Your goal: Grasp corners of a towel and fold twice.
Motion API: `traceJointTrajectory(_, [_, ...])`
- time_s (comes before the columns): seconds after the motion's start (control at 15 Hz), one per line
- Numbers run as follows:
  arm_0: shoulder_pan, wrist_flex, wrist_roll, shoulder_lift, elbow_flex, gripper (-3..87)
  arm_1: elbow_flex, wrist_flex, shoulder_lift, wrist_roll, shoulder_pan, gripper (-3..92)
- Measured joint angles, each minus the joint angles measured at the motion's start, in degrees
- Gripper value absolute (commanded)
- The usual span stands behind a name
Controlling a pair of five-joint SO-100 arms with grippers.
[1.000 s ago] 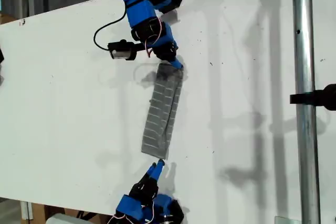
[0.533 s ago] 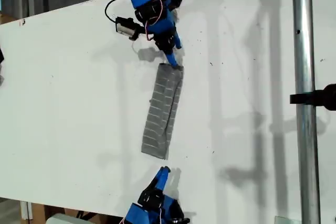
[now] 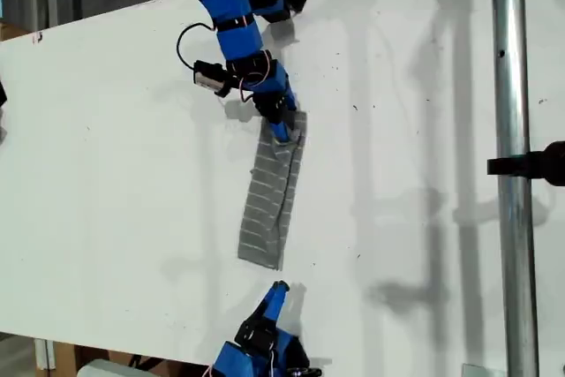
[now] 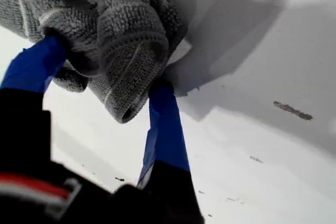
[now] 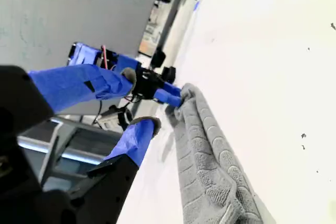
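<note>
Since half-second-ago frame, first end effector point(image 3: 282, 132) dropped onto far end of grey white-striped towel point(image 3: 270, 200), open around bunched cloth. Towel: narrow folded strip, mid white counter point(image 3: 115, 165). Second end effector point(image 3: 274, 293) partly open, clear of near end. Second fold pending, likely; next: close on far end.

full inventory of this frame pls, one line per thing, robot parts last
towel: 1, grey with thin white stripes, folded into a long strip mid-table, one end bunched.
table: 1, white, under everything.
pole: 1, silver metal, upright along the exterior view's right, black clamp on it.
my first gripper: 1, blue jaws, open around the towel's bunched end, towards the exterior view's top.
my second gripper: 1, blue jaws apart, holding nothing, off the towel's other end, at the exterior view's bottom.
</note>
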Motion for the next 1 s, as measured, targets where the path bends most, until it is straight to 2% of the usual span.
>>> traceJointTrajectory(0.13, [0.1,0.0,0.1,0.9,0.2,12.1,0.5,-3.3,-1.7,-1.8,2.4,31.2])
traceJointTrajectory(0.27, [0.1,0.0,0.2,1.6,0.2,12.1,0.6,-9.8,-3.6,-4.0,3.3,16.7])
traceJointTrajectory(0.47, [0.1,0.5,0.2,2.4,0.2,12.1,0.5,-23.4,-8.8,-4.1,3.7,-0.1])
traceJointTrajectory(0.6, [0.1,0.5,0.2,2.7,0.2,12.0,0.5,-24.3,-9.6,-4.1,3.3,-0.1])
traceJointTrajectory(0.73, [0.2,0.5,0.6,3.0,0.2,12.0,0.6,-12.0,-4.0,-4.2,1.0,-0.1])
traceJointTrajectory(0.87, [0.2,0.5,0.7,3.3,0.2,12.0,1.4,8.9,10.7,-2.5,-4.0,-0.1])
traceJointTrajectory(1.0, [0.2,0.5,0.9,3.4,0.4,12.0,1.4,31.8,31.5,5.2,-12.4,-0.1])
